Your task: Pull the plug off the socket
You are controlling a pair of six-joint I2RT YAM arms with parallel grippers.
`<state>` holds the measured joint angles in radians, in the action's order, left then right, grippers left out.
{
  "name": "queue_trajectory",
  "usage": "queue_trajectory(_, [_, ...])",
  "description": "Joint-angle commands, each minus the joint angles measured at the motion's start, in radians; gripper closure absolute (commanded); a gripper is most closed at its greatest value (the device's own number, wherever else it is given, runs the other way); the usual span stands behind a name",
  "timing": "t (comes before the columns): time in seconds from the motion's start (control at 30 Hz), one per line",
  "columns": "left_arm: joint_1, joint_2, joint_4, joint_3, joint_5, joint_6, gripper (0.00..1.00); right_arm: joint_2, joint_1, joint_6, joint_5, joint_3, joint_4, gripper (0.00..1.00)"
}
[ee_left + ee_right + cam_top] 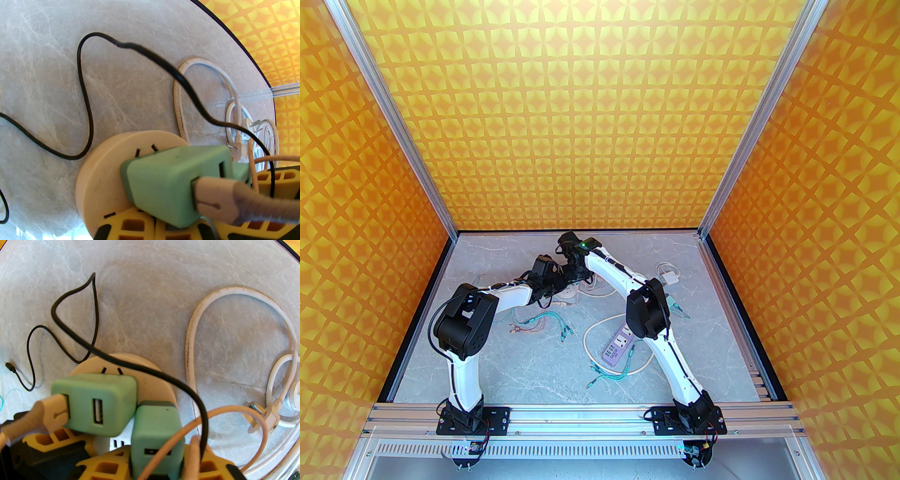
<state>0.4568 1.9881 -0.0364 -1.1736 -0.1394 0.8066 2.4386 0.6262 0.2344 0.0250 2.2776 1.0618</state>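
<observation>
**Inspector:** Start with the surface.
**Assistant:** Grey marbled surface (534, 365). From overhead, both wrists crowd together and hide whatever lies under them.

**Inspector:** The socket?
**Assistant:** The beige round socket (100, 168) sits directly ahead of both claws. Its near half is covered by plugs and fingers.

**Inspector:** Left claw?
**Assistant:** The left claw (153, 228) is closed, fingers together. Its tips are at the socket's near rim, beneath the two-port green plug (168, 182). Contact with the socket cannot be confirmed.

**Inspector:** Right claw?
**Assistant:** The right claw (159, 458) is clamped on the second green plug (157, 425), one yellow finger on each side. That plug stands on the socket face. Its prongs are hidden, so I cannot tell whether it is seated or lifted.

**Inspector:** Cables?
**Assistant:** A white cord (189, 345) loops to the right of the right claw and ends in a plug within view. A black cord (164, 63) crosses over the socket; its far tip is too small to identify. A pink cable (46, 413) enters the two-port plug, left of the right claw.
</observation>
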Motion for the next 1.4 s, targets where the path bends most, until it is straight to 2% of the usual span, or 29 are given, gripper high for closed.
queue_trajectory(0.0, [0.017,0.117,0.217,0.056,0.024,-0.009,1.0,-0.121,-0.018,0.044,-0.159,-0.14,-0.116,0.68])
queue_trajectory(0.13, [0.017,0.121,0.218,0.05,0.024,-0.01,1.0,-0.136,-0.03,0.038,-0.175,-0.141,-0.115,0.68])
queue_trajectory(0.5, [0.023,0.129,0.236,0.031,0.024,-0.024,1.0,0.045,0.089,-0.022,-0.037,0.191,0.114,0.67])
queue_trajectory(0.67, [0.023,0.13,0.242,0.026,0.023,-0.025,1.0,-0.015,0.075,-0.023,-0.009,0.094,0.057,0.67])
queue_trajectory(0.83, [0.023,0.132,0.247,0.025,0.024,-0.027,1.0,-0.108,-0.013,0.045,-0.138,-0.092,-0.084,0.68])
queue_trajectory(0.93, [0.026,0.135,0.247,0.022,0.023,-0.029,1.0,-0.098,0.006,0.041,-0.13,-0.058,-0.059,0.68])
queue_trajectory(1.03, [0.03,0.14,0.253,0.011,0.02,-0.03,1.0,-0.039,0.06,0.02,-0.066,0.072,0.024,0.67])
queue_trajectory(1.13, [0.033,0.144,0.258,0.006,0.019,-0.032,1.0,0.021,0.094,0.023,-0.063,0.173,0.074,0.67])
queue_trajectory(1.27, [0.035,0.145,0.259,0.008,0.02,-0.033,1.0,0.015,0.096,0.011,-0.048,0.138,0.062,0.67])
queue_trajectory(1.37, [0.035,0.144,0.258,0.01,0.02,-0.032,1.0,-0.033,0.051,0.02,-0.072,0.047,0.018,0.67])
